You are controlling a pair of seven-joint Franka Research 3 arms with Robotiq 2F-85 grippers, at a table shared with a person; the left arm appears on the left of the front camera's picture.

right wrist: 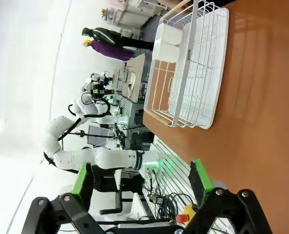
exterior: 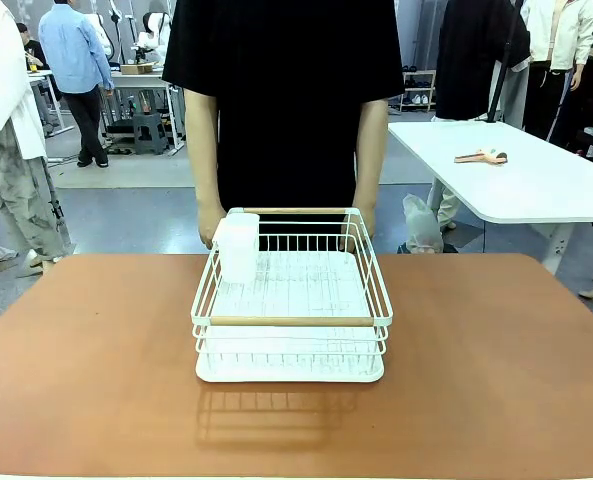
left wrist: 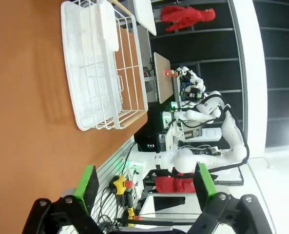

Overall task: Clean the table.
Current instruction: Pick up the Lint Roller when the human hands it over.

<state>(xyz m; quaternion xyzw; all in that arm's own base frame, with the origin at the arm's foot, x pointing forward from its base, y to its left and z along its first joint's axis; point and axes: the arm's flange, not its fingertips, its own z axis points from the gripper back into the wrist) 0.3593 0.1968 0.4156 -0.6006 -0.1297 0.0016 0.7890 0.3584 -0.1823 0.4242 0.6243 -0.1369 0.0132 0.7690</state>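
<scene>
table: reddish-brown top with a thin pale edge; it runs across the front view from the near edge to the far edge, where the person stands
dish rack: white wire with two wooden rails, on a white tray; it sits on the table midway between the side edges, toward the far edge
container: white, upright; inside the dish rack at its far left corner
person: black shirt, standing at the table's far edge; one hand hangs just behind the rack's far left corner, the other hand just behind its far right corner; I cannot tell whether either touches the wire
left gripper: jaws spread wide with nothing between them; well apart from the rack
right gripper: jaws spread wide, holding nothing; well apart from the rack
white table: beyond the far right corner; a small orange thing lies on it
</scene>
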